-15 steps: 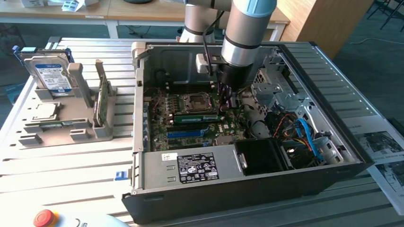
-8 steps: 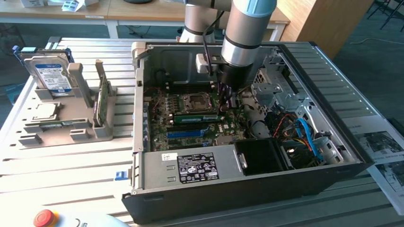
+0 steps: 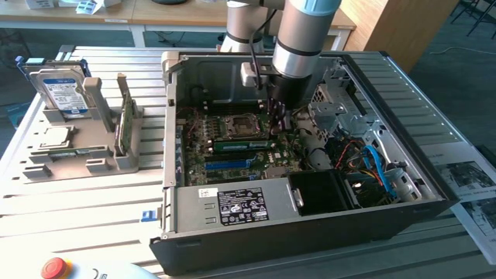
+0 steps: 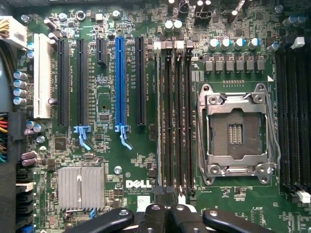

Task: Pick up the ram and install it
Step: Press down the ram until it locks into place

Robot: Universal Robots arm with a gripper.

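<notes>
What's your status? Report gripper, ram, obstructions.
Gripper shut, low over black memory slots. Long green ram stick lies along slots beside silver CPU socket; seating unclear. No obstruction seen.

- The motherboard (image 4: 146,160) lies flat below, its empty CPU socket (image 4: 236,133) beside dark memory slots (image 4: 175,116).
- A blue expansion slot (image 4: 119,82) runs parallel.
- The gripper (image 4: 165,213), jaws closed, hovers at the slots' end.
</notes>
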